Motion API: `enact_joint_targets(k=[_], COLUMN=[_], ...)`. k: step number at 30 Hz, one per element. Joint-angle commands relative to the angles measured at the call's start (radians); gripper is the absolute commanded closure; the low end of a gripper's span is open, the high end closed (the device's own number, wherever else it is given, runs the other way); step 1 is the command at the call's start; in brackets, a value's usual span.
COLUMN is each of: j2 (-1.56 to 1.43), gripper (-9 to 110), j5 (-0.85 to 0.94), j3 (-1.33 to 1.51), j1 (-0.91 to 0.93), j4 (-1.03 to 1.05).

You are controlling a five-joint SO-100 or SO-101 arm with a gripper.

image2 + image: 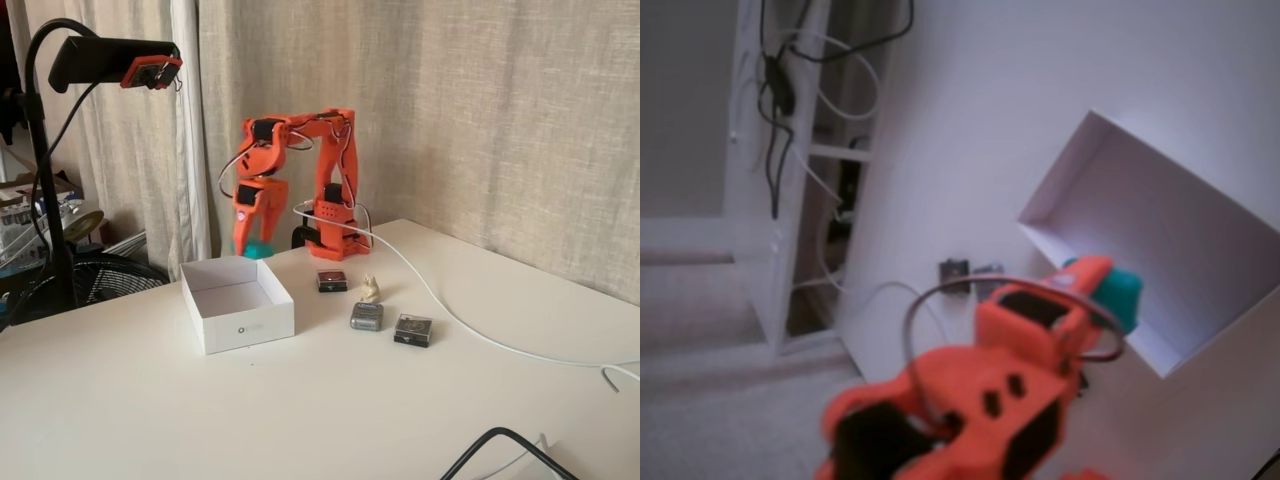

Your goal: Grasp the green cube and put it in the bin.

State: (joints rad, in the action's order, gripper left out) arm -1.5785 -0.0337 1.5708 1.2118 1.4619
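Observation:
The green cube [1122, 297] is a small teal block held in my orange gripper [1106, 290], which is shut on it. In a fixed view the cube hangs over one wall of the white bin [1200, 200]. From the front, the cube [258, 249] sits under my gripper [252, 242], just above the far wall of the bin [240, 325]. The bin's floor that shows holds nothing.
Right of the bin lie three small dark blocks [332, 281] [366, 316] [412, 329] and a whitish lump [372, 290]. A white cable [450, 318] runs across the table from the arm's base [335, 240]. A camera stand [45, 200] rises at the left.

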Motion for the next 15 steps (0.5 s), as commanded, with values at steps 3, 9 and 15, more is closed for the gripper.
enact_joint_targets(k=[3, 9, 15], j2=[0.103, 0.199, 0.222], gripper=[97, 76, 40], j5=[0.005, 0.006, 0.008], j3=[-0.155, -0.256, -0.256], j1=[0.035, 0.031, 0.02], j4=[-0.078, -0.117, -0.156])
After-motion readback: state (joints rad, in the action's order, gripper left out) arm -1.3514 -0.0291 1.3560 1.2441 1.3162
